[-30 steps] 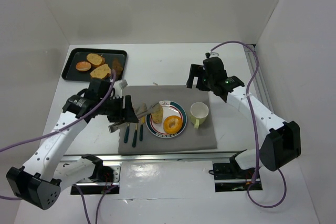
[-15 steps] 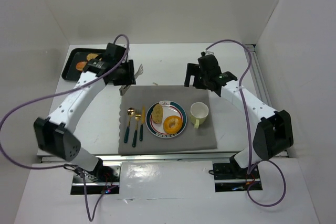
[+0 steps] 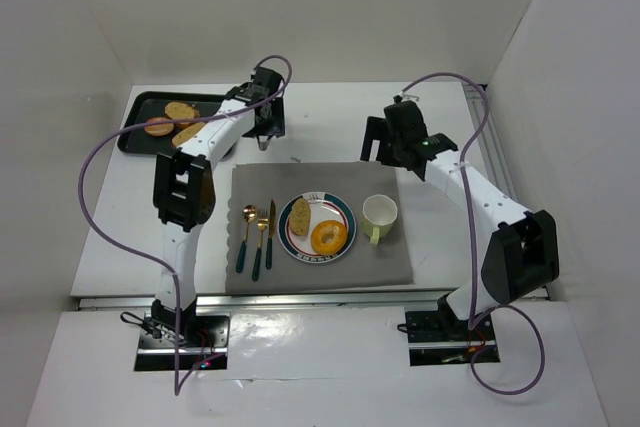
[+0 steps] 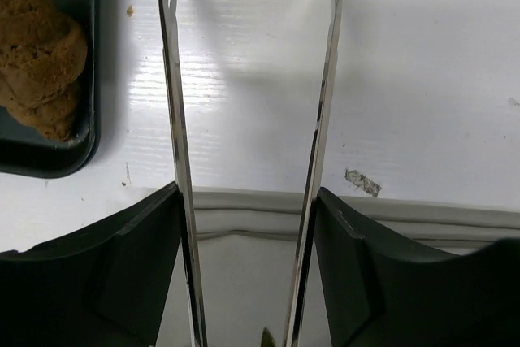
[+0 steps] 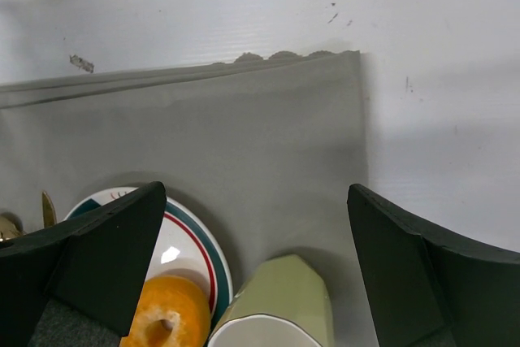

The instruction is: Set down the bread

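A bread slice [image 3: 300, 215] lies on the left side of the striped plate [image 3: 342, 212], beside an orange doughnut [image 3: 328, 237]. My left gripper [image 3: 263, 132] is at the back of the table, right of the black tray [image 3: 135, 122], away from the plate. It is shut on metal tongs [image 4: 175, 119], whose arms are spread with nothing between them. In the left wrist view the gripper [image 4: 248, 201] hangs over the mat's far edge. My right gripper [image 3: 378, 147] is open and empty above the mat's back right corner. In the right wrist view it [image 5: 260, 258] points at the mat's back edge.
The tray holds several more bread pieces [image 3: 182, 112], and one [image 4: 36, 62] shows in the left wrist view. A green cup [image 3: 378, 215] stands right of the plate and shows in the right wrist view [image 5: 280, 306]. A spoon, fork and knife [image 3: 258, 237] lie on the grey mat [image 3: 390, 262].
My left arm has swung from the plate to the back of the table with the empty tongs. The bread slice stays on the plate. The right arm has barely moved.
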You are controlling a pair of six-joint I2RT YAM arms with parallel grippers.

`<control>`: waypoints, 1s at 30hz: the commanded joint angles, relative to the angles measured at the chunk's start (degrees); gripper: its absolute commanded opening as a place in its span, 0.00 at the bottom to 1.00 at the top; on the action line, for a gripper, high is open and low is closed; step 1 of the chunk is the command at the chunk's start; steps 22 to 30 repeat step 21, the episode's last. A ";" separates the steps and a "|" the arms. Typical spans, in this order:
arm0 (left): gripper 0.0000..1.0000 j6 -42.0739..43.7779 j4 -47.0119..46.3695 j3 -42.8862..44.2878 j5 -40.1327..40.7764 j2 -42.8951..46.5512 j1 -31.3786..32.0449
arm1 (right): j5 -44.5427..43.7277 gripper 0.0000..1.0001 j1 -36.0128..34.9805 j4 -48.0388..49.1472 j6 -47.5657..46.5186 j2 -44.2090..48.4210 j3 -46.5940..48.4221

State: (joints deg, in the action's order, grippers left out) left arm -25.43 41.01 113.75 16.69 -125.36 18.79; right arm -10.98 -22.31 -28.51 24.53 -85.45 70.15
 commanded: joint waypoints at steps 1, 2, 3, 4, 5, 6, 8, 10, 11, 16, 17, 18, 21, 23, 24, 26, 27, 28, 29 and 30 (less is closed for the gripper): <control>0.75 2.05 2.14 4.10 -0.07 -0.67 -0.42 | -2.46 1.00 0.77 -1.46 -0.28 1.96 0.42; 0.77 2.83 2.14 4.11 -0.86 -0.67 -0.42 | -2.46 1.00 1.47 -1.46 -0.28 1.26 0.95; 0.81 3.54 2.14 4.11 -0.87 -0.67 -0.42 | -2.46 1.00 1.47 -2.24 -0.28 1.25 0.95; 0.84 3.55 2.14 4.63 -0.87 -0.67 -0.94 | -2.46 1.00 2.00 -2.25 -0.28 0.55 1.82; 0.85 4.07 2.14 5.33 -0.87 0.02 -0.94 | -2.99 1.00 2.00 -2.95 -0.28 -0.06 2.35; 0.87 4.07 2.14 5.34 -0.87 1.07 -0.94 | -3.51 1.00 2.00 -2.95 -0.28 -0.07 3.23; 0.94 4.68 2.14 6.12 -2.01 2.40 -0.94 | -6.05 1.00 2.00 -4.27 -1.59 -1.12 3.93; 0.98 4.69 4.23 8.40 -2.01 3.19 -0.94 | -7.56 1.00 2.52 -4.97 -2.29 -1.12 4.65; 0.99 4.69 5.03 8.94 -0.62 4.06 -0.94 | -8.17 1.00 2.53 -5.58 -2.30 -1.64 5.25; 0.99 4.69 5.04 6.74 -4.64 10.38 -0.94 | -9.50 1.00 3.06 -4.98 -3.44 -1.12 5.26; 0.99 4.17 6.00 6.13 -5.34 11.01 -0.94 | -10.71 1.00 3.06 -4.97 -3.44 -1.12 5.26; 0.99 4.16 6.88 6.13 -5.87 11.01 -0.94 | -10.73 1.00 3.06 -4.97 -3.44 -1.12 5.26; 0.99 2.14 9.08 5.61 -5.88 14.00 -0.94 | -10.73 1.00 3.58 -6.11 -3.44 -2.43 5.96; 0.99 2.14 9.08 5.61 -5.88 14.00 -0.94 | -10.73 1.00 3.58 -6.11 -3.44 -2.43 5.96; 0.99 2.14 9.08 5.61 -5.88 14.00 -0.94 | -10.73 1.00 3.58 -6.11 -3.44 -2.43 5.96; 0.99 2.14 9.08 5.61 -5.88 14.00 -0.94 | -10.73 1.00 3.58 -6.11 -3.44 -2.43 5.96; 0.99 2.14 9.08 5.61 -5.88 14.00 -0.94 | -10.73 1.00 3.58 -6.11 -3.44 -2.43 5.96; 0.99 2.14 9.08 5.61 -5.88 14.00 -0.94 | -10.73 1.00 3.58 -6.11 -3.44 -2.43 5.96; 0.99 2.14 9.08 5.61 -5.88 14.00 -0.94 | -10.73 1.00 3.58 -6.11 -3.44 -2.43 5.96; 0.99 2.14 9.08 5.61 -5.88 14.00 -0.94 | -10.73 1.00 3.58 -6.11 -3.44 -2.43 5.96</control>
